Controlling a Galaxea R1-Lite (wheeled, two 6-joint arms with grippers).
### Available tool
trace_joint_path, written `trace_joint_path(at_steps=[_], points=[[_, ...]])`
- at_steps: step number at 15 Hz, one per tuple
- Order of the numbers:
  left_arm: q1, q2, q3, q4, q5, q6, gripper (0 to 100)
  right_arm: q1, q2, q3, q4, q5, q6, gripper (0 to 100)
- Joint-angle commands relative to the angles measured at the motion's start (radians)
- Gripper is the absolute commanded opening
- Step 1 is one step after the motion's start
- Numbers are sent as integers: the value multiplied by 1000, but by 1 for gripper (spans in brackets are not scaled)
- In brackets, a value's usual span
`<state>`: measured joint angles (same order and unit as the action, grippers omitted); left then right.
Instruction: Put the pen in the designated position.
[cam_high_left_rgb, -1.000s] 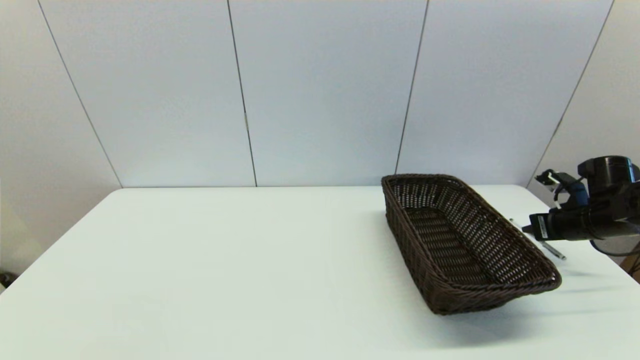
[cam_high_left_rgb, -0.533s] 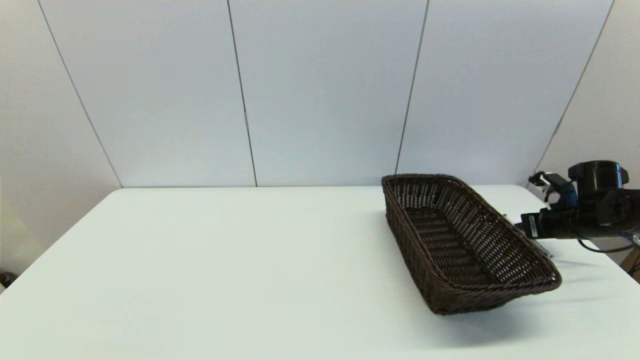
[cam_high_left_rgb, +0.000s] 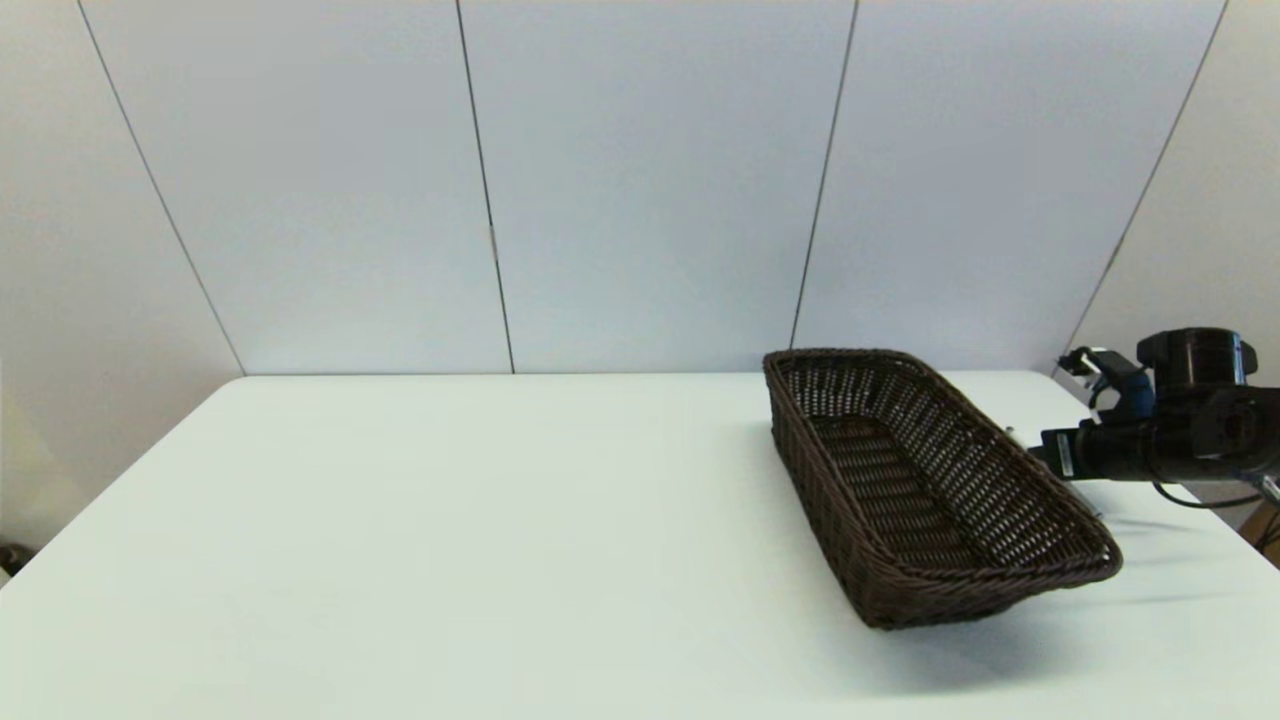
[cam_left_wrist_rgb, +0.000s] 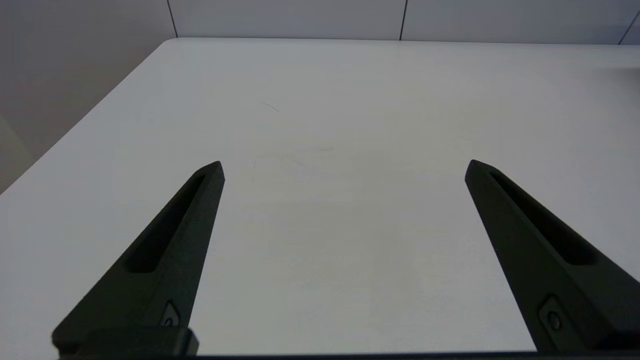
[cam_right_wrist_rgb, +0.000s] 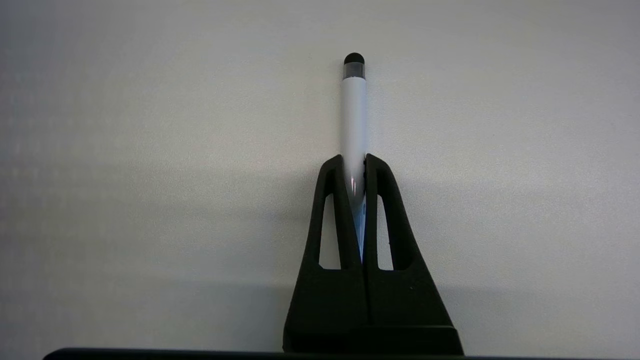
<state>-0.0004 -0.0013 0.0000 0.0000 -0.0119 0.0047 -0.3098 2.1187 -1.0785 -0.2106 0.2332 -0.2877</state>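
Here, the right gripper (cam_right_wrist_rgb: 354, 162), beside the dark wicker basket (cam_high_left_rgb: 930, 480), pinches the slim, smooth white pen (cam_right_wrist_rgb: 353, 117); its long axis follows the fingers, dark rounded tip outward, over the white table (cam_right_wrist_rgb: 150, 150); left gripper (cam_left_wrist_rgb: 345, 167) gapes, holding nothing.

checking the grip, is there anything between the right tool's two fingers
Yes: the pen. In the right wrist view the right tool has its fingers closed on the white barrel, with the dark tip sticking out past them.

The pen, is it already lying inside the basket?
No, the right gripper is shut on the pen above the bare white table, and the basket holds nothing in the head view.
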Motion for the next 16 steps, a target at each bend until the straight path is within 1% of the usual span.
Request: trace_joint_path(at_steps=[1, 5, 9, 12, 14, 15, 16], points=[[0, 0, 0, 0, 0, 0, 100, 3, 3, 8, 4, 0, -1, 100], [0, 0, 0, 0, 0, 0, 100, 3, -19, -8, 5, 5, 2, 100], [0, 0, 0, 0, 0, 0, 100, 1, -89, -31, 16, 17, 4, 100], [0, 0, 0, 0, 0, 0, 100, 0, -171, -46, 16, 72, 4, 100], [0, 0, 0, 0, 0, 0, 100, 0, -240, -46, 17, 78, -1, 100], [0, 0, 0, 0, 0, 0, 100, 1, -273, -44, 17, 92, -1, 100], [-1, 0, 0, 0, 0, 0, 100, 3, -319, -46, 16, 135, -5, 100]])
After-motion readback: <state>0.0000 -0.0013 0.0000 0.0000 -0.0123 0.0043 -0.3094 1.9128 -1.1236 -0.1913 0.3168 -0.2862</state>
